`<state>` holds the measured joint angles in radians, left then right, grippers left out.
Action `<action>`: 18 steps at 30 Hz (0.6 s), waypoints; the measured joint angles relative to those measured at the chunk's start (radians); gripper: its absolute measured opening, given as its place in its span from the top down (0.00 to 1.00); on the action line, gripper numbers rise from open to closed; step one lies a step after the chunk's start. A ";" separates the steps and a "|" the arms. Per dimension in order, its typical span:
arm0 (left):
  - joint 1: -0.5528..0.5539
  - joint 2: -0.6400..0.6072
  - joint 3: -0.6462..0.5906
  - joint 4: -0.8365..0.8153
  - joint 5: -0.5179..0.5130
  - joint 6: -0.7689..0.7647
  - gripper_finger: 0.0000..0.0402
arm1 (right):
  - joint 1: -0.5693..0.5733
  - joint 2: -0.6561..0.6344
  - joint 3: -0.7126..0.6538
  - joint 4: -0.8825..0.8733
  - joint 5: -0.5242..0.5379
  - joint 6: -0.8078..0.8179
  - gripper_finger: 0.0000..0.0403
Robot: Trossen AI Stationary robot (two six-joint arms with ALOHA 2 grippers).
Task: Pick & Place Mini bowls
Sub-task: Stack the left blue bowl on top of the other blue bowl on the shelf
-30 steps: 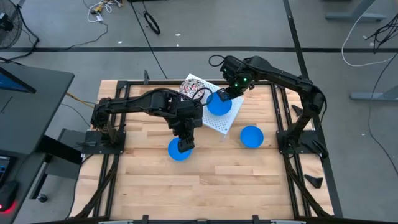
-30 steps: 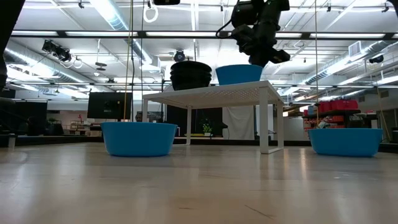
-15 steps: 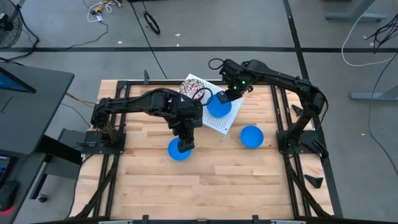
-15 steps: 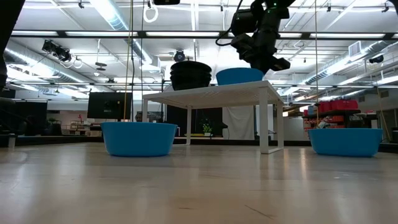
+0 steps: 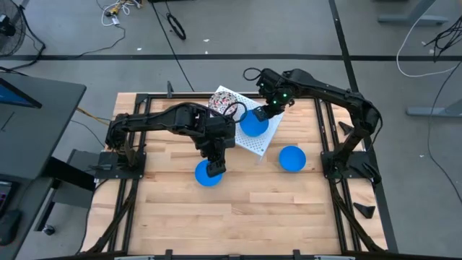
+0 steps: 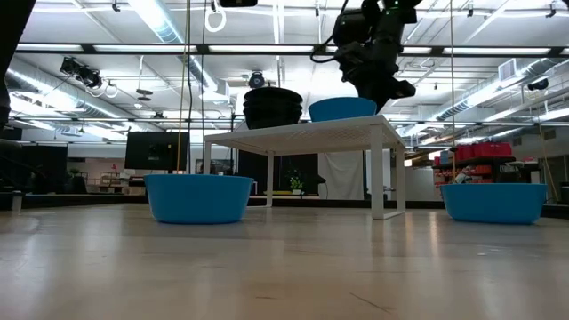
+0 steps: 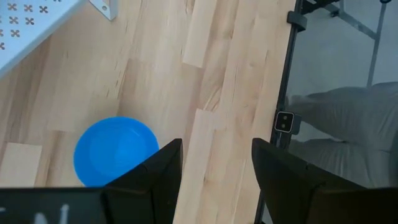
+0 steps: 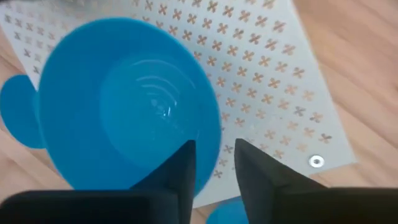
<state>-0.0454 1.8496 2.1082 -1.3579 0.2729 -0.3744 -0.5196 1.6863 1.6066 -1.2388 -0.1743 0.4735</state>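
A white perforated rack [image 5: 256, 141] stands at the table's middle. On it sit a blue mini bowl [image 8: 124, 106] and, farther back, a stack of speckled mini bowls [image 5: 224, 98]. My right gripper [image 8: 215, 171] is open and points down over this blue bowl's rim [image 8: 214, 140], one finger inside it and one outside. A second blue bowl [image 5: 208, 175] rests on the table near the rack's left corner. My left gripper [image 5: 212, 166] hangs open above it with nothing between its fingers [image 7: 155, 168]. A third blue bowl [image 5: 291, 158] rests on the table to the right. My right gripper stands astride the blue bowl's rim [image 8: 210, 163] from above, and bare rack shows between the rim and the outer finger [image 8: 255, 171]. Whether the inner finger [image 8: 180, 168] touches the bowl's wall I cannot tell. The bowl sits upright on the rack.
The rack stands on legs [image 6: 378, 173] above the wooden table [image 5: 253, 202]. Dark frame rails [image 5: 323, 123] run along the table's left and right sides. Bare wood lies toward the near edge.
The blue bowl under my right gripper has sunk a little and now sits level on the rack. My right gripper has gone slightly down with it. My left arm has kept still.
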 joint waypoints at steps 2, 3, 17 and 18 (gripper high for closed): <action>0.000 0.000 0.000 0.000 0.000 0.000 0.51 | -0.010 -0.017 0.000 0.001 0.001 -0.005 0.69; 0.000 0.000 0.000 0.001 0.000 0.000 0.51 | -0.017 -0.028 0.000 0.001 0.001 -0.008 0.68; 0.000 0.000 0.000 0.014 -0.068 0.001 0.51 | -0.030 -0.240 0.000 0.120 0.002 -0.198 0.62; 0.000 0.000 0.000 0.020 -0.077 0.002 0.51 | -0.026 -0.261 0.000 0.142 0.002 -0.219 0.62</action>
<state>-0.0456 1.8496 2.1078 -1.3382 0.1958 -0.3726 -0.5453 1.4253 1.6070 -1.0968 -0.1719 0.2541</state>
